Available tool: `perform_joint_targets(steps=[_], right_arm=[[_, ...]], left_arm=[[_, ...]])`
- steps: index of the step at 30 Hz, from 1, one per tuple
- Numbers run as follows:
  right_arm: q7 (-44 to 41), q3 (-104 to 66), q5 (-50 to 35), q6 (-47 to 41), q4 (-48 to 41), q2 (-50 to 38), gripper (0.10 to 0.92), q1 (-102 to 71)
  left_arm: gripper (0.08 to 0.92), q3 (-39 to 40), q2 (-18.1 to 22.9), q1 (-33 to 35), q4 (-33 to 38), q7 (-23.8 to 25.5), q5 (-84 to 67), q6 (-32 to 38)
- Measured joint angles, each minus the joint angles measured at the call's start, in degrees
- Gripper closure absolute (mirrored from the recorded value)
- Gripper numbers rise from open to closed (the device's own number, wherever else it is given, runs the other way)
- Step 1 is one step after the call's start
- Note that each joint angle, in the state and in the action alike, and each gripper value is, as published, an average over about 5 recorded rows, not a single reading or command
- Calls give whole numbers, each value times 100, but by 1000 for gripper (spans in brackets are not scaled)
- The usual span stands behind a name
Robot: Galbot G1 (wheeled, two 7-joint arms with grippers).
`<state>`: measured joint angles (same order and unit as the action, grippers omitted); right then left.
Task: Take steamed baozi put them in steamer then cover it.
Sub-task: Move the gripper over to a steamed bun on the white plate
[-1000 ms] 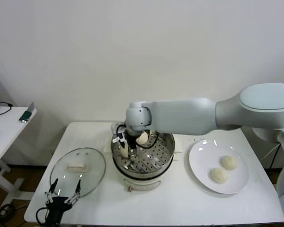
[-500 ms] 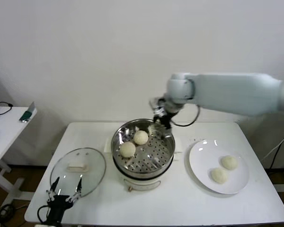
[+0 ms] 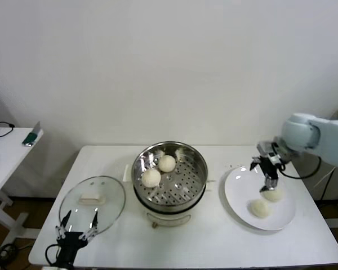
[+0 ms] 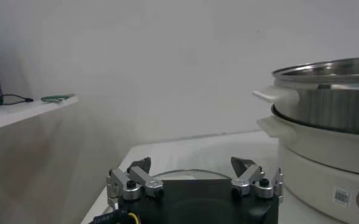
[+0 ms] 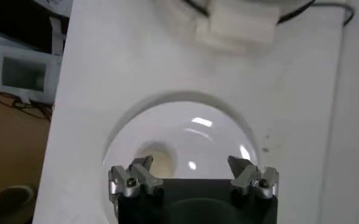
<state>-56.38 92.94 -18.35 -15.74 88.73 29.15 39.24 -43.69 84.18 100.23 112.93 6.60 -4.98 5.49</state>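
The steel steamer [image 3: 195, 181] stands mid-table on its cream pot base [image 3: 168, 217]. Two baozi [image 3: 167, 163] [image 3: 151, 178] lie inside it. Two more baozi [image 3: 274, 195] [image 3: 260, 208] lie on the white plate [image 3: 234, 194] at the right. My right gripper [image 3: 268, 184] is open and empty, still well above the plate, moving toward the farther baozi. In the right wrist view the gripper [image 5: 191, 163] is over the plate [image 5: 185, 122], with one baozi [image 5: 159, 164] by a fingertip. The glass cover [image 3: 109, 191] with its beige handle [image 3: 92, 198] lies flat at the left. My left gripper [image 3: 76, 228] is open at its near edge.
The left wrist view shows the open left gripper [image 4: 191, 164], the cover's rim [image 4: 185, 173] and the steamer's side [image 4: 331, 100] on its base [image 4: 325, 155]. A white side table [image 3: 5, 154] with small items stands at the far left.
My right arm has left the steamer, where it set down a baozi, and swung right to above the plate. The steamer now holds two baozi. The left arm has not moved.
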Motion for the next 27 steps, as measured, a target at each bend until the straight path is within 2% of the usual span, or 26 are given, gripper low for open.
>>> perform_joint_targets(steps=[11,27], right_arm=[[212,-1365,765,-176,-200,-397,203,-1784],[439,-2277,1152,-332,-663,-183,203,-2945]], left_arm=[[177,13,34,58,11,0,37,13],[177,-1,-8,52,-27,0,25,27]])
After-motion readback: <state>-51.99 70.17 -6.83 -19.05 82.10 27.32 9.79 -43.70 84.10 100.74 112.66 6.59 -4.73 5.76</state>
